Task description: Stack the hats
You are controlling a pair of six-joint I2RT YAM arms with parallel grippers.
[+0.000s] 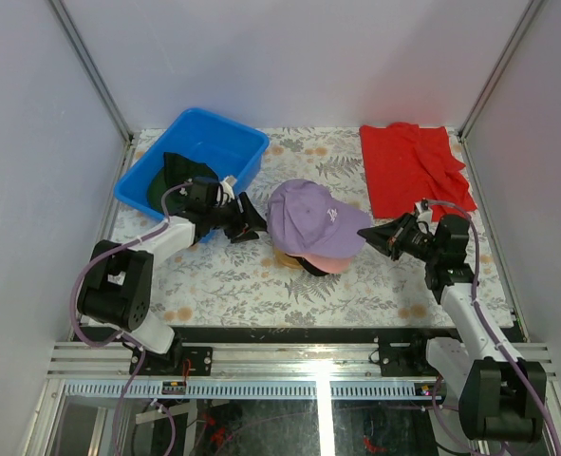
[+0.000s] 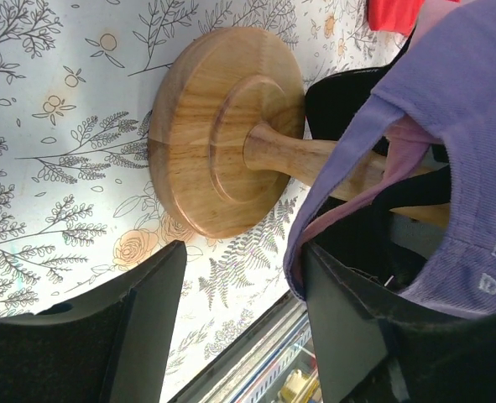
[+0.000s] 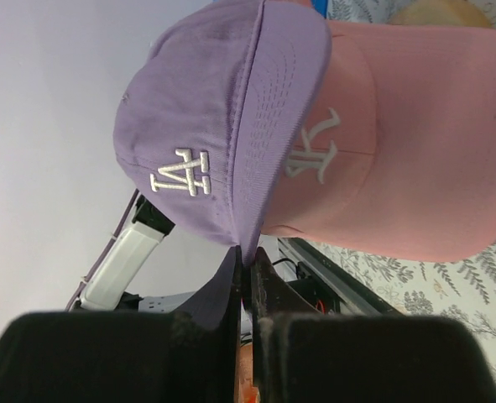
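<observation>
A lavender hat (image 1: 308,214) sits on top of a pink hat (image 1: 332,263), with a black hat (image 1: 310,268) showing beneath them, all on a round wooden stand (image 2: 222,126). My right gripper (image 3: 249,252) is shut on the tip of the lavender hat's (image 3: 214,109) brim, just above the pink hat (image 3: 407,168). My left gripper (image 1: 252,225) is at the stack's left side, open. One of its fingers (image 2: 348,327) rests against the lavender hat's (image 2: 449,109) back rim, and only the table and the wooden stand show between the jaws. A dark green hat (image 1: 180,173) lies in the blue bin (image 1: 225,128).
A red cloth (image 1: 413,166) lies at the back right of the flowered table. The blue bin stands at the back left, close behind my left arm. Grey walls close in both sides, and a metal rail runs along the near edge.
</observation>
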